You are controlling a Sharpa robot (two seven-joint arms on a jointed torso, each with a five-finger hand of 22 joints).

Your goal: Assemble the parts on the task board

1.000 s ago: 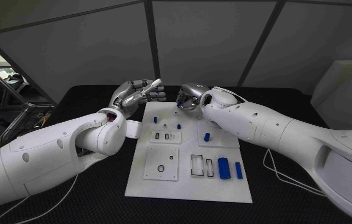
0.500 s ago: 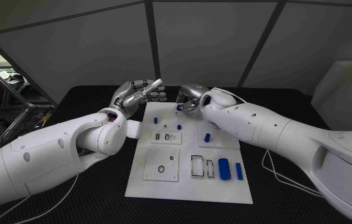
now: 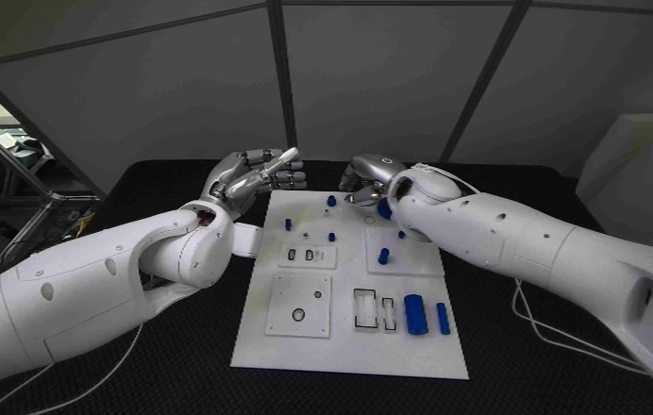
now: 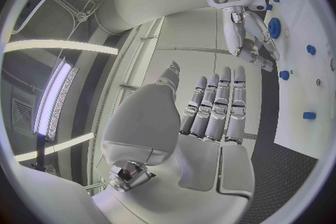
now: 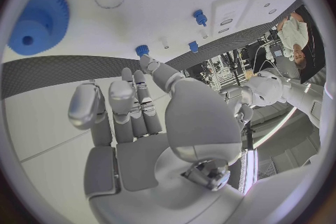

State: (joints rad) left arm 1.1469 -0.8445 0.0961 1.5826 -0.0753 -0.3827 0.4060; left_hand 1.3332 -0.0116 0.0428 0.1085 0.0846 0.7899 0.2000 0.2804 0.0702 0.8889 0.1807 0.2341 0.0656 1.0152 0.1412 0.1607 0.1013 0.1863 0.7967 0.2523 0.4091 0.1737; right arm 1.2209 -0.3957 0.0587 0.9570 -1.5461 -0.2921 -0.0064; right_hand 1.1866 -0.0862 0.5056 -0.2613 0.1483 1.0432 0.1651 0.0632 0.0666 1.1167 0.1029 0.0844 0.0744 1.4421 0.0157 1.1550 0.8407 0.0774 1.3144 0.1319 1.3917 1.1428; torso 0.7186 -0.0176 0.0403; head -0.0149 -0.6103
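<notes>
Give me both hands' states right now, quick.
Left hand: open, fingers straight, holding nothing.
Right hand: open over the task board, nothing in it.

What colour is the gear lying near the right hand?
Blue; the gear shows best in the right wrist view.

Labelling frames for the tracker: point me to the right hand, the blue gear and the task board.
right hand (image 3: 362,180), head view, on the silver knuckles.
blue gear (image 5: 40,21), right wrist view, on its flat face.
task board (image 3: 347,344), head view, on its bare near margin.
</notes>
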